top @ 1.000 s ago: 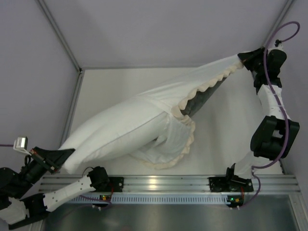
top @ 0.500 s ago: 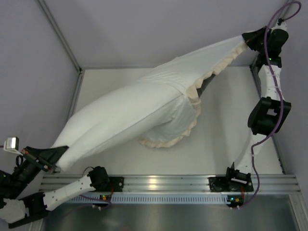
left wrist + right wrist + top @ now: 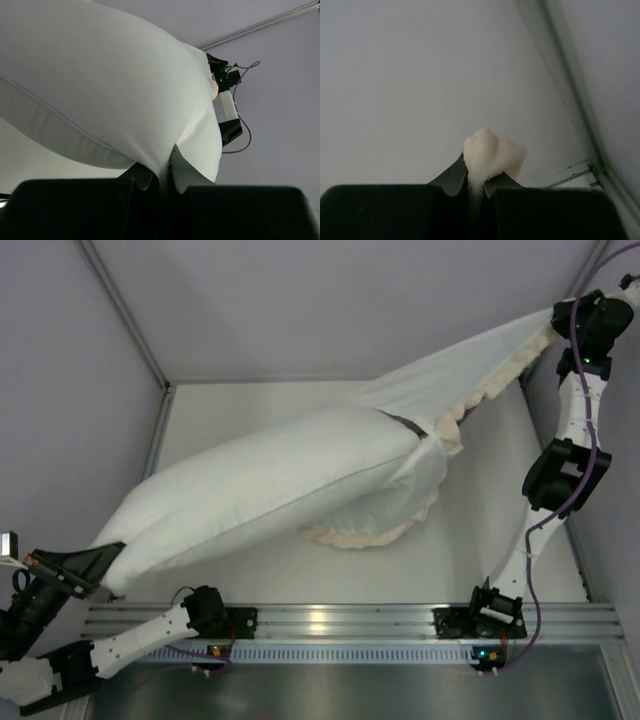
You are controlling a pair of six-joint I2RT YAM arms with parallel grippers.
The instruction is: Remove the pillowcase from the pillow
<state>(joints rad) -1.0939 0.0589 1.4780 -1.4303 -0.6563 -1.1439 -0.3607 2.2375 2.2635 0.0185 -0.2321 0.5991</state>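
Left hand (image 3: 108,558) pinches the pillow (image 3: 250,490) corner off the worktop's (image 3: 480,530) near left corner; our right hand (image 3: 562,318) clamps the pillowcase (image 3: 470,365) frill above the far right corner. We judge most of the pillow bared, only its far end left sleeved.

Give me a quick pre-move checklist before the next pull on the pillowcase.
1. Left gripper shut on a pillow corner: ok.
2. Right gripper shut on the pillowcase frill: ok.
3. Fabric taut between the two grippers: ok.
4. Pillowcase clear of the pillow: not ok, its mouth still wraps the pillow's right end.
5. Depth of frill inside the right gripper: cannot tell, only a small tuft shows.
6. Room for the right gripper to pull on: cannot tell, it sits high near the side wall.
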